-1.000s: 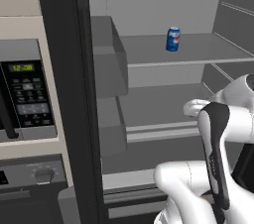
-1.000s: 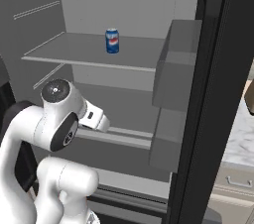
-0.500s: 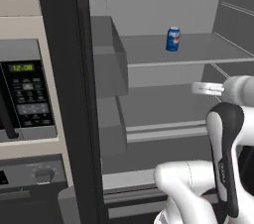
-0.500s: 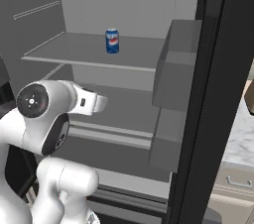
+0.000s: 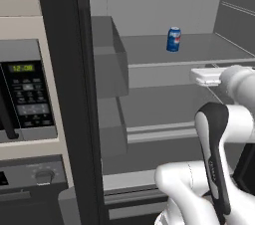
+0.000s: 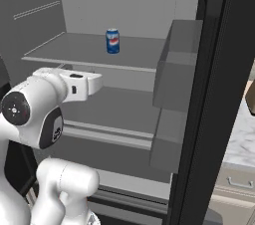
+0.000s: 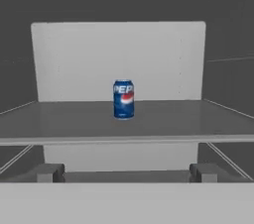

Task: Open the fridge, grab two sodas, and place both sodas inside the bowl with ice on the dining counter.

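The fridge point(image 5: 149, 0) stands open, its grey inside point(image 6: 124, 5) showing. One blue, white and red soda point(image 5: 173, 39) stands upright on the upper shelf point(image 6: 74, 50), toward the back. The same soda point(image 7: 123, 99) sits dead centre in the hand view. My gripper point(image 7: 127, 173) is open, its two dark fingertips point(image 7: 49, 172) spread wide with nothing between them. It hangs in front of the shelf's front edge, well short of the soda. The white hand point(image 5: 209, 75) point(image 6: 82, 83) points into the fridge at about shelf height. The bowl with ice and the dining counter are out of view.
The black fridge doors point(image 5: 60, 69) point(image 6: 219, 94) flank the opening, each with grey door bins point(image 5: 107, 64) point(image 6: 174, 74). A microwave point(image 5: 27, 94) and an oven panel point(image 5: 35, 179) sit left of the fridge. A marble counter edge point(image 6: 241, 139) shows at far right.
The arm has lifted: the hand rose from just above the lower shelf to the level of the soda's shelf edge. The soda stayed put and the jaws stayed open.
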Motion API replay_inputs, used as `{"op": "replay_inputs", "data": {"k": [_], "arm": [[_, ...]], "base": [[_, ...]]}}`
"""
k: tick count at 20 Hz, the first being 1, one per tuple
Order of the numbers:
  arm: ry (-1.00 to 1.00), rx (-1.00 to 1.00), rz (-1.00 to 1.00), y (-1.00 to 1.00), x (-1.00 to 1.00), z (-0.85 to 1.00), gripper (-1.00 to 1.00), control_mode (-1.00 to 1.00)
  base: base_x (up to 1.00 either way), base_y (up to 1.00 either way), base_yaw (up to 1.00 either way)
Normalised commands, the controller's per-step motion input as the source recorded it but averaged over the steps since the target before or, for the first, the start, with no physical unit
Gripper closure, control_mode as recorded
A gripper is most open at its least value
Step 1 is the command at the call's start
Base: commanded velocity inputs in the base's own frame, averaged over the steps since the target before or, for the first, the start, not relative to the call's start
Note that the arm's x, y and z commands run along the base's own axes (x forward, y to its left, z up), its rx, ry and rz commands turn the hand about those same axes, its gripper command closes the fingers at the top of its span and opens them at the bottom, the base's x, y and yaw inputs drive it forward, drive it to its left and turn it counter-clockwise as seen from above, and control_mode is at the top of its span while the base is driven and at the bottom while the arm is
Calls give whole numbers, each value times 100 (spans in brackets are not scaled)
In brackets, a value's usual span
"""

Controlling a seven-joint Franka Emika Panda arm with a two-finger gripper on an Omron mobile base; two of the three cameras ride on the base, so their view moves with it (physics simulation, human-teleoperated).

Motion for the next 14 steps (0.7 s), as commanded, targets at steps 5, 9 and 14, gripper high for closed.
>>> {"op": "replay_inputs", "data": {"k": [5, 9, 14], "arm": [[-14, 0, -6, 0, -6, 36, -100, -100], [-7, 0, -8, 2, 0, 75, -100, -100], [-4, 0, -1, 5, 8, 20, -100, -100]], "base": [[0, 0, 0], [0, 0, 0], [0, 0, 0]]}}
